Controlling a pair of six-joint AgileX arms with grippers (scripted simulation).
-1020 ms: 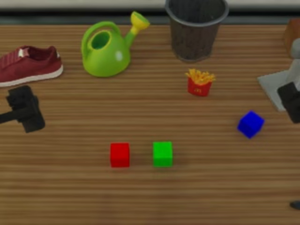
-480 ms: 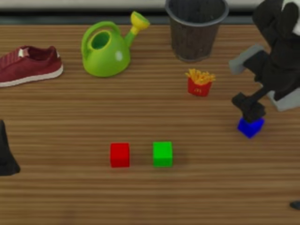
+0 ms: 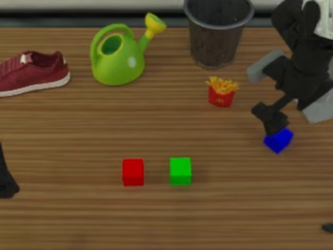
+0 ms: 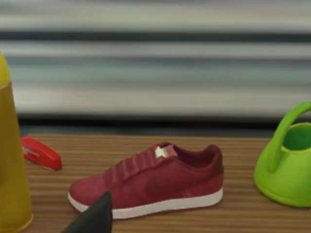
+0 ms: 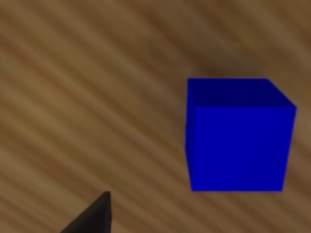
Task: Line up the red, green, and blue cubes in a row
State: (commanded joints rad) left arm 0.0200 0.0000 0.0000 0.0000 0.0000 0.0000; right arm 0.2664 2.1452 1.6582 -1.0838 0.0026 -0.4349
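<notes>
Wooden planks with fine stripes make the table (image 3: 78, 219), seen from above. On it the glossy red cube (image 3: 133, 172) and the glossy green cube (image 3: 180, 171) sit side by side with a small gap, near the middle front. The deep blue cube (image 3: 279, 140) lies well apart at the right, turned a little, partly covered by the right gripper (image 3: 270, 121) that hangs over its far edge; how wide this claw stands I cannot tell. The left gripper (image 3: 6, 179) is cut off at the left edge.

From the left wrist, only a dark fingertip (image 4: 95, 218) shows, before a dark red sneaker (image 4: 150, 182).

From the right wrist, the blue cube rests untouched on the wood, one fingertip (image 5: 92, 216) apart from it.
</notes>
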